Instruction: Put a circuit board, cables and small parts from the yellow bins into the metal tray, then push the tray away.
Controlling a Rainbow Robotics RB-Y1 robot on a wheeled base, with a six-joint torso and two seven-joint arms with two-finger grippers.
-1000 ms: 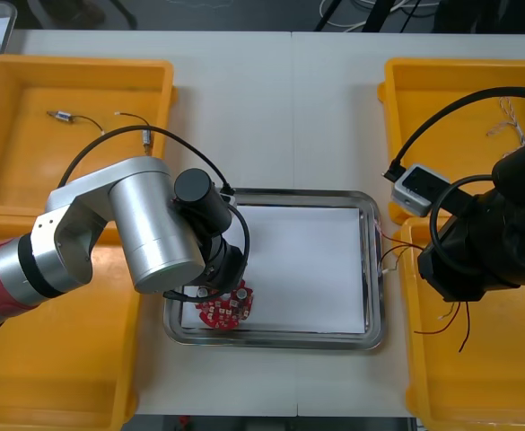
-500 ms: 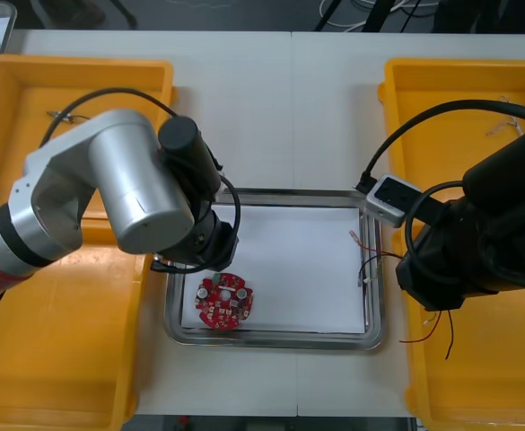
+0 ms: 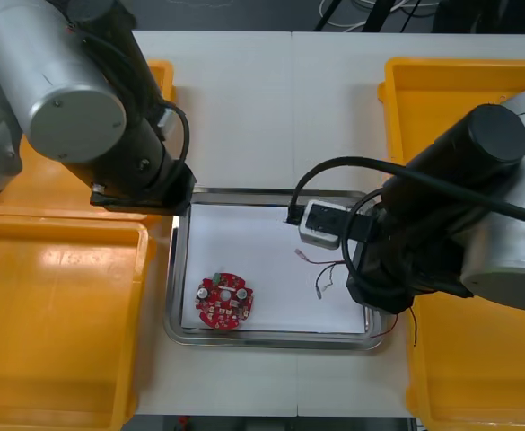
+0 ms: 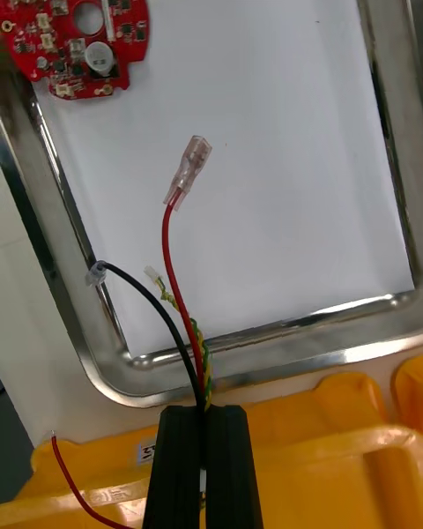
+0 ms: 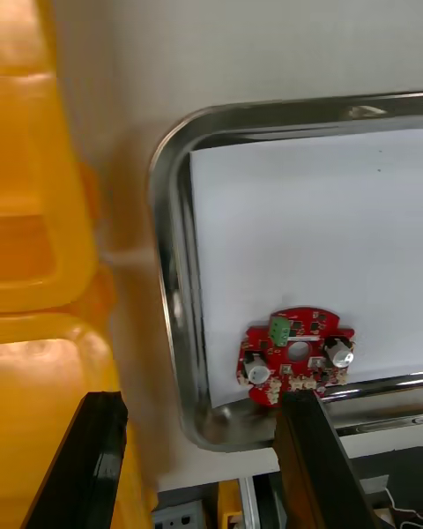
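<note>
While right gripper [image 4: 207,410] clamps cables [image 4: 172,256] over metal tray [image 4: 264,331], circuit board [image 4: 77,31] lies apart; left gripper [image 5: 198,397] spread.

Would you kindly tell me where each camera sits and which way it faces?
Front view: above the arms, looking steeply down at the table; both arms show.
Right wrist view: on the right wrist, facing the tray; right gripper shut on cables.
Left wrist view: on the left wrist, facing the tray's corner; left gripper open.
Shared: all three show the red circuit board in the tray.
</note>
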